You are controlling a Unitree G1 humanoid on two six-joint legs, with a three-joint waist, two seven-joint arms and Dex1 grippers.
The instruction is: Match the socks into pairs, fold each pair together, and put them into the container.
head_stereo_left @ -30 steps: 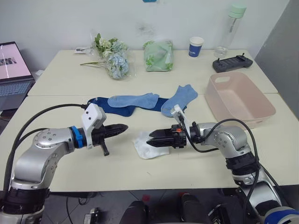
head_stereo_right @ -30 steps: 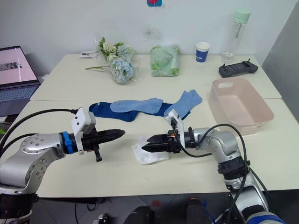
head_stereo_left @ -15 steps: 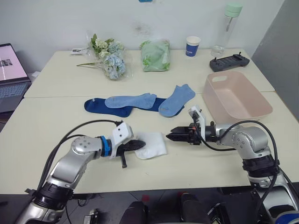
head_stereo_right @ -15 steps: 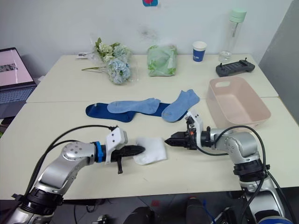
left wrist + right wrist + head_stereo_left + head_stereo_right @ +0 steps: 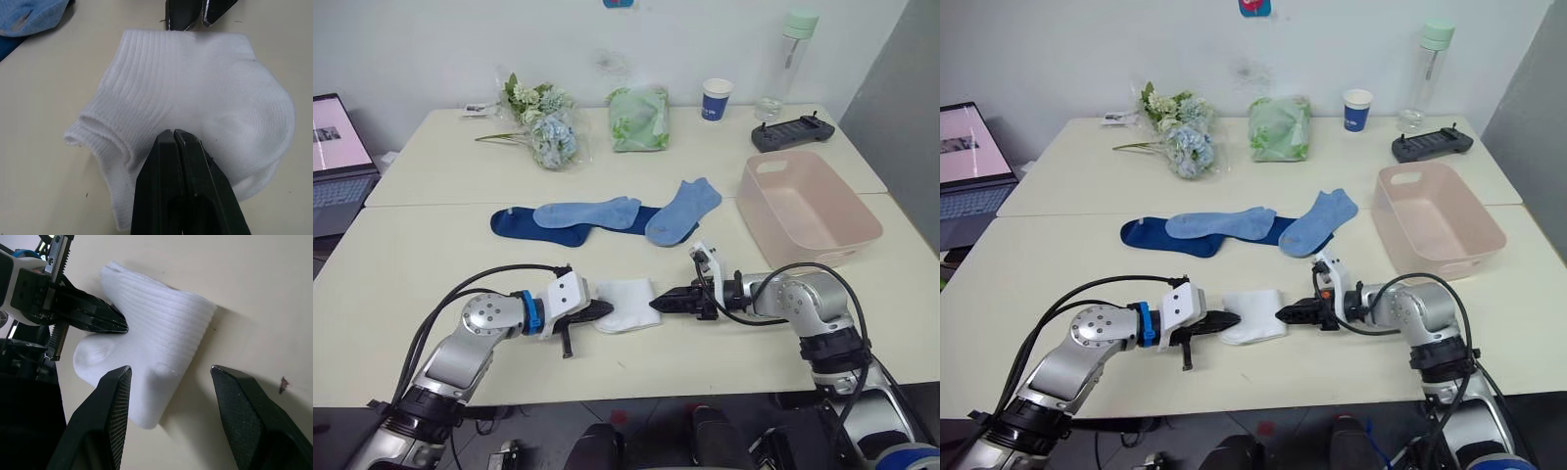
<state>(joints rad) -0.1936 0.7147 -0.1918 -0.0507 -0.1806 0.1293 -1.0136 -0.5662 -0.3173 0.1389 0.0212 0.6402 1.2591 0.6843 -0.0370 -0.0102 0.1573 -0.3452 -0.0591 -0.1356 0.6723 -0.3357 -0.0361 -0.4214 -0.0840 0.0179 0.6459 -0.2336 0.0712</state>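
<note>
Two white socks (image 5: 628, 300) lie stacked and folded near the table's front edge. My left gripper (image 5: 605, 309) is shut, its tip (image 5: 173, 133) resting on top of them from the left. My right gripper (image 5: 656, 305) is open at their right edge, and the white socks (image 5: 161, 333) reach in between its fingers (image 5: 115, 406). Farther back lie two light blue socks (image 5: 587, 211) (image 5: 683, 209) over dark navy socks (image 5: 524, 223). The pale pink container (image 5: 808, 201) stands at the right with nothing in it.
Along the back of the table are a bunch of flowers (image 5: 543, 122), a pale green bag (image 5: 639, 116), a blue cup (image 5: 716, 98), a bottle (image 5: 790, 59) and a black controller (image 5: 791, 130). A laptop (image 5: 337, 147) sits at far left.
My left gripper came in from the left and settled on the white socks. My right gripper pulled back to the right, then returned to their right edge.
</note>
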